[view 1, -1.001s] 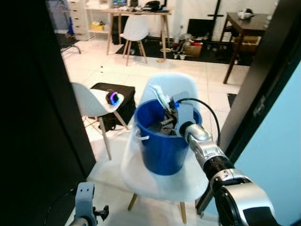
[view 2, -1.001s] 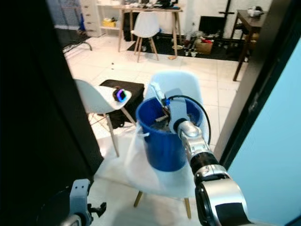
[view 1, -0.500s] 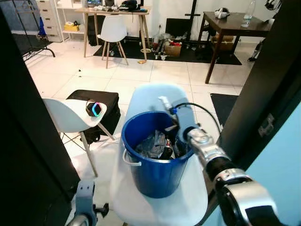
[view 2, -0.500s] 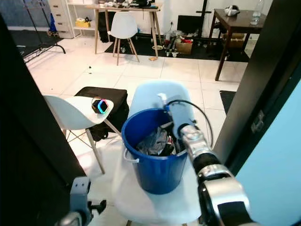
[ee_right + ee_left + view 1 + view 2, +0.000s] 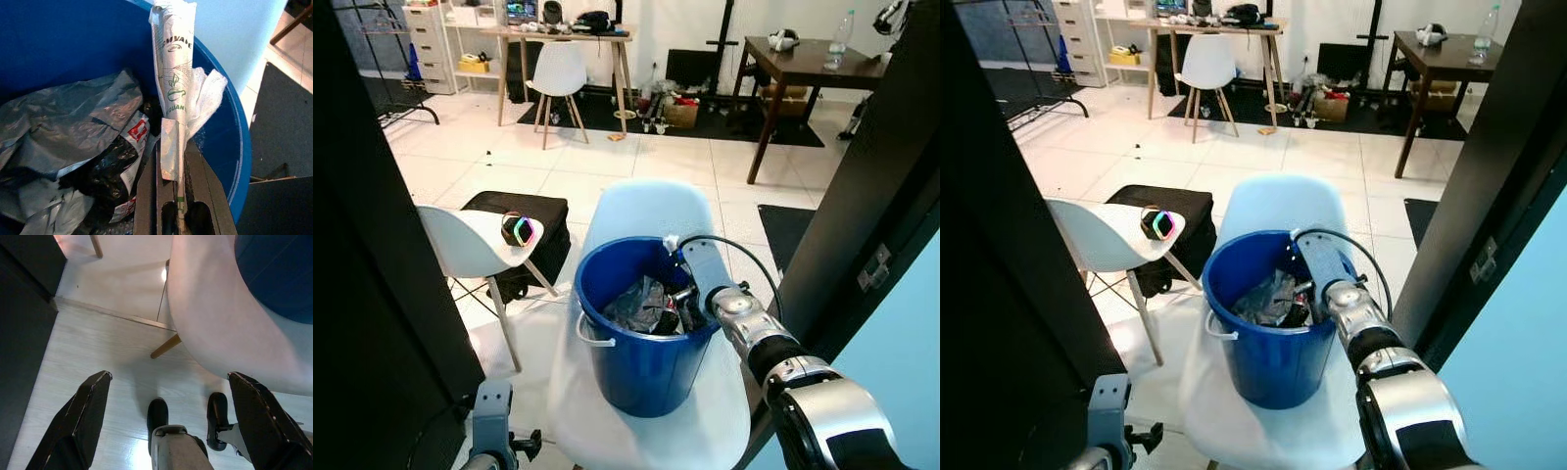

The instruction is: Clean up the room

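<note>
A crumpled paper wrapper [image 5: 175,93], printed in green, is sitting clamped between the right gripper's [image 5: 178,161] fingers, inside the rim of the blue bucket [image 5: 641,362] at frame centre. The bucket is holding grey plastic bags [image 5: 63,117] and black wrappers, and is resting on a white chair [image 5: 646,211]. The left gripper [image 5: 166,416], fingers spread and empty, is hanging at the lower left above pale floor. A second chair [image 5: 460,240] at left is carrying a small glowing device [image 5: 517,229].

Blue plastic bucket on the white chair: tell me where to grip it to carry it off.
Take the blue plastic bucket by its white handle, which hangs on the robot's left side. Coming from that side seems best: the right tool is over the trash inside, and the white chair backrest blocks the far side.
</note>
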`<state>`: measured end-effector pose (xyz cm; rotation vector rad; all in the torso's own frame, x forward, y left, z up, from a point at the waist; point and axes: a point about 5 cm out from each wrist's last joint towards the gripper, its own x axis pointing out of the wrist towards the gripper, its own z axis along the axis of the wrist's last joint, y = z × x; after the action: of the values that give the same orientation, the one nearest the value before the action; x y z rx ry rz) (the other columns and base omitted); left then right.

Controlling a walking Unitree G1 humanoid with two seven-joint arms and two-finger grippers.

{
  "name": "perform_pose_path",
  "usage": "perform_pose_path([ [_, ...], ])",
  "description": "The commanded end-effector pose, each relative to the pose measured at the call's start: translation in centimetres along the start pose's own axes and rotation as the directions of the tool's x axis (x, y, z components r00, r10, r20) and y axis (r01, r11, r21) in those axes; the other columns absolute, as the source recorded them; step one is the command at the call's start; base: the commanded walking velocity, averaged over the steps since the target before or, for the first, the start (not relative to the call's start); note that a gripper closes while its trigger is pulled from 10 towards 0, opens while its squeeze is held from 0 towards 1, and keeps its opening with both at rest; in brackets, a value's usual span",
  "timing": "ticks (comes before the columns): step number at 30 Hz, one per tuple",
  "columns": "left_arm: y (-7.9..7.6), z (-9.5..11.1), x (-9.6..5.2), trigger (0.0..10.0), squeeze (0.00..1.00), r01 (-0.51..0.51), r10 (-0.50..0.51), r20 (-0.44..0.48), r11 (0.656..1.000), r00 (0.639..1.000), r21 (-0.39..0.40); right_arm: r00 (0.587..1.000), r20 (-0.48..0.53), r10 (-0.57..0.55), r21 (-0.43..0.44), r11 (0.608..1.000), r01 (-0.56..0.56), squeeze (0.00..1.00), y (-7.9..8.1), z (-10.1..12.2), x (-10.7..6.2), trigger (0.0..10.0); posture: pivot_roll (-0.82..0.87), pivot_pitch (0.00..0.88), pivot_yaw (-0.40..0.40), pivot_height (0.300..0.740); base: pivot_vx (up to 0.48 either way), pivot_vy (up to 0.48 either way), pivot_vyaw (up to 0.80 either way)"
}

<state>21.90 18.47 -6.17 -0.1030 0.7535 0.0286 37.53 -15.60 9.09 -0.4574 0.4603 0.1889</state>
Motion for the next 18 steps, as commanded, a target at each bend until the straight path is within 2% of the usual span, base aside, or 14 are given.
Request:
perform_pose_path([
  [1,-0.1,-0.8,-0.2,10.0,0.0,0.002,-0.002,-0.027,1.0,1.0,0.007,0.996,-0.087,0.011,-0.064,0.998,-0.016,0.0,0.7,-1.7,0.0,10.0,0.06,0.0,-0.034,0.74,0.0,0.0,0.0],
  [6,-0.1,-1.0,-0.2,10.0,0.0,0.004,-0.003,-0.027,1.0,1.0,0.008,0.993,-0.121,-0.01,-0.109,0.994,-0.003,0.0,0.7,-2.2,-0.1,10.0,0.07,0.0,-0.034,0.74,0.0,0.0,0.0],
  [7,0.0,-1.1,-0.3,10.0,0.0,0.006,-0.006,-0.028,1.0,1.0,0.016,0.991,-0.124,-0.044,-0.112,0.993,0.03,0.0,0.3,-2.4,-0.1,10.0,0.07,0.0,-0.032,0.74,0.0,0.0,0.0],
  [12,0.4,-1.4,-0.5,10.0,0.0,0.008,-0.007,-0.034,0.999,0.999,0.032,0.98,-0.142,-0.138,-0.107,0.987,0.124,0.0,-0.8,-3.0,-0.3,10.0,0.07,0.0,-0.023,0.74,0.0,0.0,0.0],
  [18,0.7,-1.5,-0.6,10.0,0.0,0.013,-0.011,-0.039,0.999,0.999,0.051,0.98,-0.135,-0.146,-0.071,0.988,0.137,0.0,-0.9,-3.2,-0.4,10.0,0.07,0.0,-0.009,0.74,0.0,0.0,0.0],
])
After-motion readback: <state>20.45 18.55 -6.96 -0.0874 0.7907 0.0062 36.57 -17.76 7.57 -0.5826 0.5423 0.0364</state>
